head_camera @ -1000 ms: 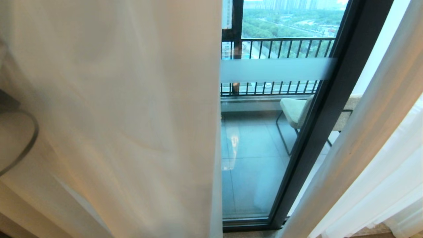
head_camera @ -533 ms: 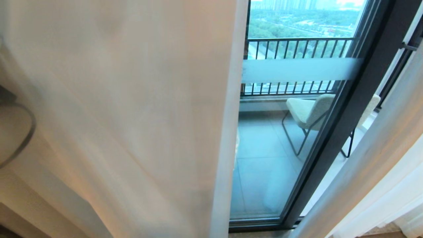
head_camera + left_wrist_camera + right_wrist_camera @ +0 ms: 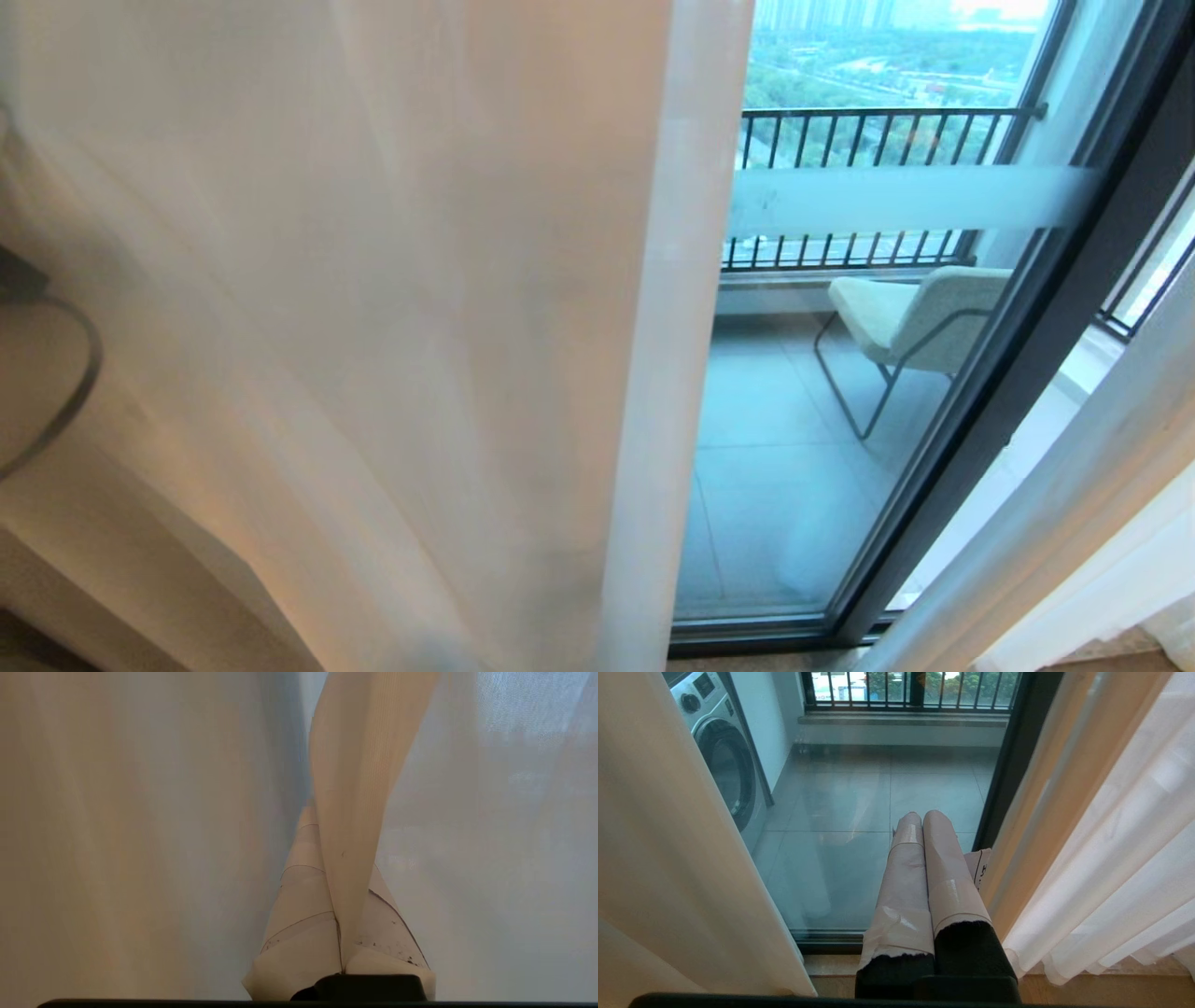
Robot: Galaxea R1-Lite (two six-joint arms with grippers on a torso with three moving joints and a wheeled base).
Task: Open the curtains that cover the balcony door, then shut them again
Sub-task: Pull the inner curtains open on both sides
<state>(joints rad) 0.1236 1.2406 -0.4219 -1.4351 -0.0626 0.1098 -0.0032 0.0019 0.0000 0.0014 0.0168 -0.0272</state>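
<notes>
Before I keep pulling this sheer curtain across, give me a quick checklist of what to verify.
1. Left gripper shut on the sheer curtain fold: ok.
2. Balcony door glass between the panels uncovered: not ok, gap remains.
3. Right gripper shut and empty, apart from fabric: ok.
4. Right sheer panel hanging free: ok.
5. Curtain hem snagging at the floor: cannot tell.
</notes>
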